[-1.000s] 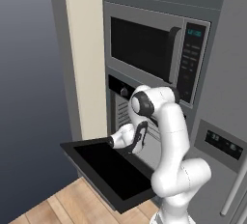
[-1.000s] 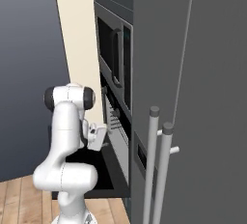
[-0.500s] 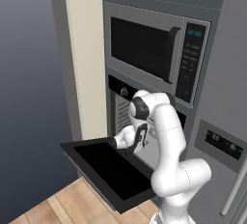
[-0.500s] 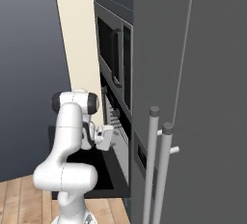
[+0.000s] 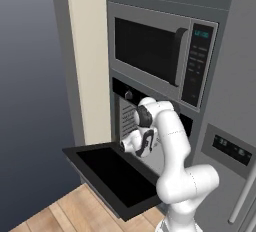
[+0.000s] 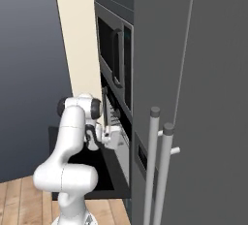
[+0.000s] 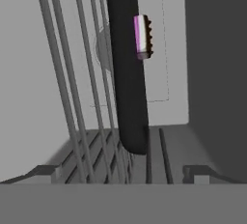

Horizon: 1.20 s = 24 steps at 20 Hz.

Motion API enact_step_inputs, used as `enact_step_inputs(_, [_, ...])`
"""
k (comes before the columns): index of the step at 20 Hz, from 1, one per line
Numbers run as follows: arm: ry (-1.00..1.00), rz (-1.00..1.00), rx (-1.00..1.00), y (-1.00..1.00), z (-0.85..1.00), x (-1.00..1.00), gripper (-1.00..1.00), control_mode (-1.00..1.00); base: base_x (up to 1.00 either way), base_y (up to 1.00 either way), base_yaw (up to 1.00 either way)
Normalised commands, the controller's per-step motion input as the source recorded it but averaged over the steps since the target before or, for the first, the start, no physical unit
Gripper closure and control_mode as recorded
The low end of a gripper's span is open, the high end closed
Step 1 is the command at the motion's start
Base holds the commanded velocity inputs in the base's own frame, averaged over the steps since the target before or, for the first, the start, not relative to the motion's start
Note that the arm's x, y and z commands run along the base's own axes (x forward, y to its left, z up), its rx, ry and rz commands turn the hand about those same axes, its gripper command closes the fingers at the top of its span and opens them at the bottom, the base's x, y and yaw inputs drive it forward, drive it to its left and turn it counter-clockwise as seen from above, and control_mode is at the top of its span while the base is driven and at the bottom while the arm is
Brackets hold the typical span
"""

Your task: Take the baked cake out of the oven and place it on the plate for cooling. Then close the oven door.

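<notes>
**Mia:** What is the pincer (image 7: 118,170) doing?

**Ben:** Its two tips are wide apart. There is nothing between them. It is at the mouth of the oven (image 5: 131,113), poking in.

**Mia:** Where is the cake?

**Ben:** Look through the hand's eye. The cake (image 7: 143,36) is small, pink and white with a dark wavy side. It sits on a black tray (image 7: 126,73), deep inside the oven. The picture is turned on its side, so the racks (image 7: 72,88) look like they stand up.

**Mia:** Is the pincer touching the cake?

**Ben:** No. The cake is well apart from the tips, farther in.

**Mia:** And the door?

**Ben:** The door (image 5: 112,176) is down flat, wide open, under the arm. The microwave (image 5: 155,53) sits above the oven.

**Mia:** So which step is this?

**Ben:** I think it is the reach for the cake. The plate I cannot see.

**Mia:** What comes next?

**Ben:** I think the pincer must go deeper, line up with the cake, then squeeze softly. It should not bump the racks.
</notes>
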Motion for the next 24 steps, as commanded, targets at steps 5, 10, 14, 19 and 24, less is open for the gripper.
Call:
enact_step_inputs(5, [-0.02,-0.03,0.00,-0.23,-0.21,0.38,-1.00,-1.00,0.00,0.00,0.00])
enact_step_inputs(10, [0.00,-0.01,0.00,-0.18,-0.27,0.39,-1.00,-1.00,0.00,0.00,0.00])
enact_step_inputs(14, [0.00,0.00,0.00,-0.13,-0.37,0.36,-1.00,-1.00,0.00,0.00,0.00])
enact_step_inputs(19, [0.05,0.00,0.00,-0.08,-0.44,0.33,-1.00,-1.00,0.00,0.00,0.00])
enact_step_inputs(24, [0.07,0.00,0.00,-0.08,-0.47,0.34,-1.00,-1.00,0.00,0.00,0.00])
